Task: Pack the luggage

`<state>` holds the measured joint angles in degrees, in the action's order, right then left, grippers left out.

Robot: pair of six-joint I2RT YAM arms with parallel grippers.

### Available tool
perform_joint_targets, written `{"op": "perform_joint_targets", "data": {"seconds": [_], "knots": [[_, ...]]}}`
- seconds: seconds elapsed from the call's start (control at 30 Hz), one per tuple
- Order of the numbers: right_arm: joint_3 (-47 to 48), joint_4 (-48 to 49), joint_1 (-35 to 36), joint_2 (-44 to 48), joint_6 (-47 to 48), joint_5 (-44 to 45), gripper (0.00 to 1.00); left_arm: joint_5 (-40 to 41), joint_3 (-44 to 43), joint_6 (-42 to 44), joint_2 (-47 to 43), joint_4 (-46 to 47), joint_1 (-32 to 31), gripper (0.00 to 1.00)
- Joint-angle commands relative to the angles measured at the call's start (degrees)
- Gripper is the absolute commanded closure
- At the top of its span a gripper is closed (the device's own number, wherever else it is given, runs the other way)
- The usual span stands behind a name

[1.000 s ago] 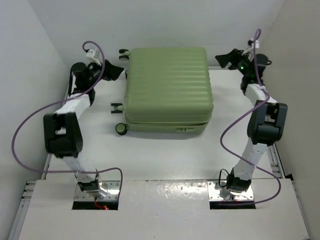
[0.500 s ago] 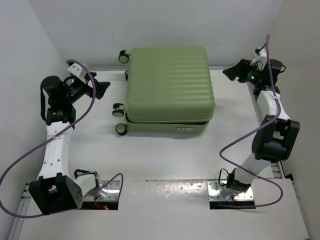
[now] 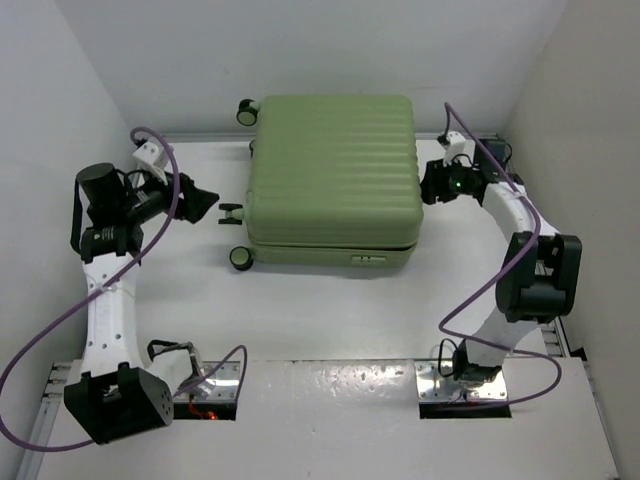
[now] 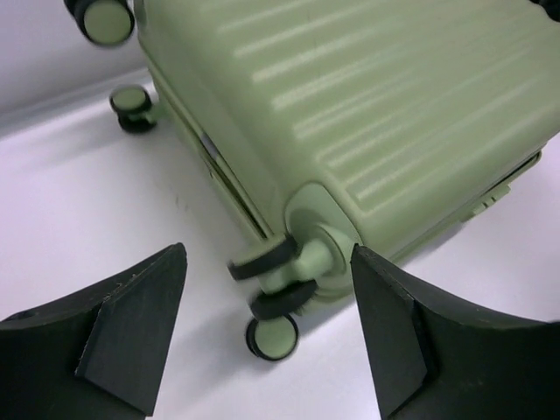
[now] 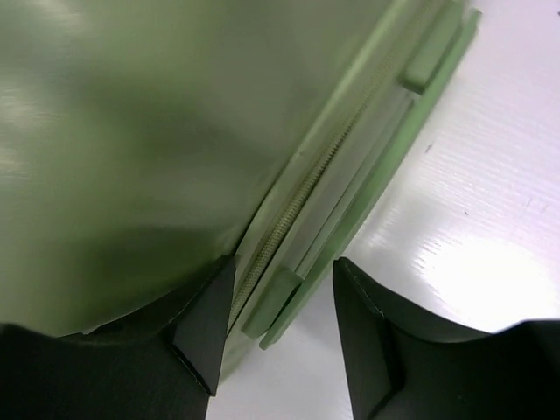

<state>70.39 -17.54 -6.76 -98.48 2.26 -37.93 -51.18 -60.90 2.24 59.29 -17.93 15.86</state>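
The white table point(image 3: 330, 310) carries the luggage point(image 3: 335, 170), a light green ribbed hard-shell suitcase that lies flat and shut at the far middle of the surface, its wheeled end towards the left arm point(image 3: 105, 290) and its opposite end towards the right arm point(image 3: 520, 270). Only the overhead view shows both arms at once, bent inwards to flank the case. The left gripper point(image 3: 203, 205) sits off the wheeled end, apart from the shell. Its wrist camera adds that the two dark fingers point(image 4: 131, 324) are spread wide, released, with nothing between them but bare table and, farther off, the near corner wheels point(image 4: 273, 297), black rims with green hubs, one pair of which is stacked at the rounded corner. That view also picks out the far wheels point(image 4: 105, 17) against the back wall, and the dark seam line running along the side. The right gripper point(image 3: 432, 186) is pressed close to the other end of the case. From above its jaws are hidden. Its own camera shows them parted, straddling the seam, with the pale zipper point(image 5: 302, 188) running up between them and a small green tab point(image 5: 273, 302) just inside the left finger. A gap of white table shows beside the other finger, so nothing is clamped.
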Motion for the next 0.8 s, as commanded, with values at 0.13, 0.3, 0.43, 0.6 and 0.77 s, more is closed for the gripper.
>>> {"op": "perform_joint_targets", "data": {"seconds": [0.13,0.3,0.43,0.6,0.77], "knots": [[-6.4,-12.1,19.5,6.8,9.2,-13.7,0.49,-5.5,-1.6,6.5,-3.1,-14.3,2.6,0.22],[-4.8,-2.5,30.3,5.1,1.1,-16.5,0.47,-3.0,-2.2,9.4,-0.6,-21.3,2.0,0.28],[2.3,11.8,38.8,0.4,-9.7,-16.1,0.45,2.2,-1.6,5.7,2.1,-21.8,4.0,0.28],[5.1,31.7,32.9,1.1,-27.0,-18.4,0.42,12.8,-2.4,-1.3,0.4,-16.5,11.7,0.24],[-3.8,46.1,19.7,10.4,-31.3,-11.3,0.42,32.0,0.3,-12.0,-5.8,-7.0,15.3,0.18]]}}
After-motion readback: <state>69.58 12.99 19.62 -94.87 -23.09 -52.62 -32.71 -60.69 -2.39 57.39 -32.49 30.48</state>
